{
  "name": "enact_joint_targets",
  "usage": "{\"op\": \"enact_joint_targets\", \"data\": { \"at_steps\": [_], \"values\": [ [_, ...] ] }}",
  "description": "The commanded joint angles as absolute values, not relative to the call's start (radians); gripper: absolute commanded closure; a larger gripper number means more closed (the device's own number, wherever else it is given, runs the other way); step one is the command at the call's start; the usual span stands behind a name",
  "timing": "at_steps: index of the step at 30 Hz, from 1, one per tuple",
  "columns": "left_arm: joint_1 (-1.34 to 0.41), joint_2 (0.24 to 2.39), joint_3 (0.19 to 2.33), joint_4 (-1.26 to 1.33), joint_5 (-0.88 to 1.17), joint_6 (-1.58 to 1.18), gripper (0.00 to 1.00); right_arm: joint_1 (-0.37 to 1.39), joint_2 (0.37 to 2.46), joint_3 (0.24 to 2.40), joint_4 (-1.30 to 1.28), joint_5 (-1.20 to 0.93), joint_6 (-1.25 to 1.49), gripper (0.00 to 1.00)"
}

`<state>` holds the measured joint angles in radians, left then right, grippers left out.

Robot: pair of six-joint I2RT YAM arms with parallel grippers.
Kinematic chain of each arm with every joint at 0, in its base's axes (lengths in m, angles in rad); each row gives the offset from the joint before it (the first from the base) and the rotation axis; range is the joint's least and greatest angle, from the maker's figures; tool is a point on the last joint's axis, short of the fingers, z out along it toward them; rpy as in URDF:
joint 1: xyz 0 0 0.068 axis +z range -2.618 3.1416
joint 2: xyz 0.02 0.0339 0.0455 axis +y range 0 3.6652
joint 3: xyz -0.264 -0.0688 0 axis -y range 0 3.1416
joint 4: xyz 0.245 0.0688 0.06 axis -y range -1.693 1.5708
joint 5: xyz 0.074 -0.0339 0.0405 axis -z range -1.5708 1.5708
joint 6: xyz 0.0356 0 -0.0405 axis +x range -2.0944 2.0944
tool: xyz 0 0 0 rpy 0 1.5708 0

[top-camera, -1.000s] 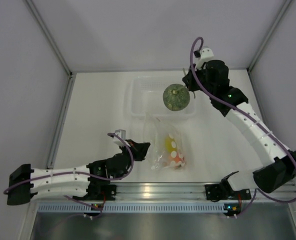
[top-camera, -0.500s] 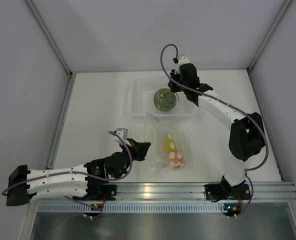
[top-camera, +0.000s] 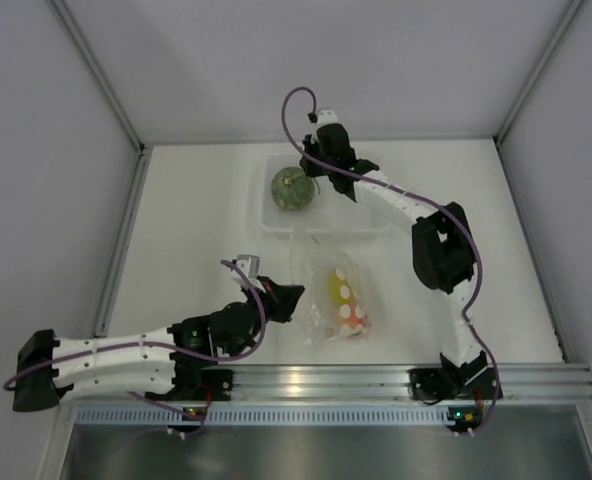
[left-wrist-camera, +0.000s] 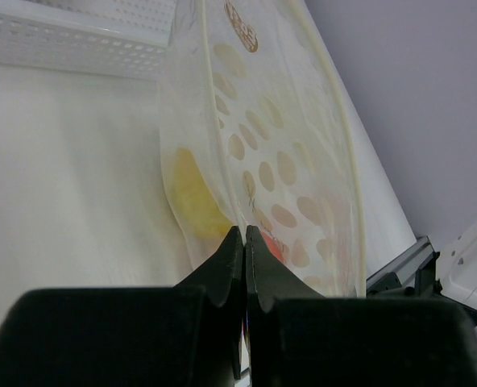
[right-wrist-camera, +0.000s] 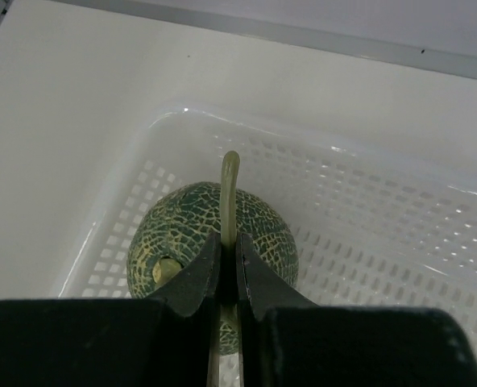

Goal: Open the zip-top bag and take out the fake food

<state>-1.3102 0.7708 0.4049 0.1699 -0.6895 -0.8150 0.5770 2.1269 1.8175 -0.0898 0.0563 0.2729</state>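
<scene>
left gripper (left-wrist-camera: 244, 235): jaws together, pinching the left side of the bag (left-wrist-camera: 287, 161) | right gripper (right-wrist-camera: 229, 246): clamped on the stem of the melon (right-wrist-camera: 182, 230); melon within the left end of the tub (right-wrist-camera: 400, 210) | bag: on the table (top-camera: 196, 220) just near of the tub; yellow fruit (top-camera: 337, 289) and orange-red fruit (top-camera: 352, 316) inside

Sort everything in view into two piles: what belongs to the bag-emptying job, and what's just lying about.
Job:
- zip-top bag, pinched by the left gripper
- green melon, held by its stem in the right gripper
- yellow fruit and orange-red fruit, inside the bag
- perforated tub

Lying about:
- metal rail at the near edge
</scene>
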Motion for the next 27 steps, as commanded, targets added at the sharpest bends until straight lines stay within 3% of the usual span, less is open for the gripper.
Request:
{"op": "enact_joint_targets", "data": {
  "at_steps": [1, 4, 5, 6, 10, 11, 16, 21, 27],
  "values": [
    [-1.312, 0.769, 0.454, 0.179, -0.66, -0.799, 1.0, 0.609, 2.158, 1.891, -0.037, 0.083, 0.276, 0.94],
    [-1.312, 0.756, 0.451, 0.179, -0.649, -0.795, 1.0, 0.62, 2.168, 1.896, -0.035, 0.08, 0.265, 0.85],
    [-1.312, 0.747, 0.448, 0.179, -0.647, -0.792, 1.0, 0.621, 2.164, 1.898, -0.035, 0.074, 0.264, 0.72],
    [-1.313, 0.744, 0.448, 0.178, -0.644, -0.792, 1.0, 0.623, 2.163, 1.901, -0.046, 0.072, 0.262, 0.68],
    [-1.312, 0.724, 0.456, 0.17, -0.63, -0.782, 1.0, 0.624, 2.135, 1.911, -0.086, 0.063, 0.239, 0.54],
    [-1.313, 0.723, 0.46, 0.164, -0.63, -0.779, 1.0, 0.621, 2.109, 1.911, -0.097, 0.061, 0.233, 0.41],
    [-1.312, 0.735, 0.491, 0.121, -0.64, -0.77, 1.0, 0.601, 2.005, 1.905, -0.165, 0.072, 0.206, 0.32],
    [-1.313, 0.768, 0.528, 0.107, -0.634, -0.753, 1.0, 0.575, 1.853, 1.875, -0.244, 0.106, 0.172, 0.29],
    [-1.313, 0.836, 0.621, 0.063, -0.643, -0.724, 1.0, 0.572, 1.658, 1.769, -0.399, 0.109, 0.16, 0.35]
  ]
}}
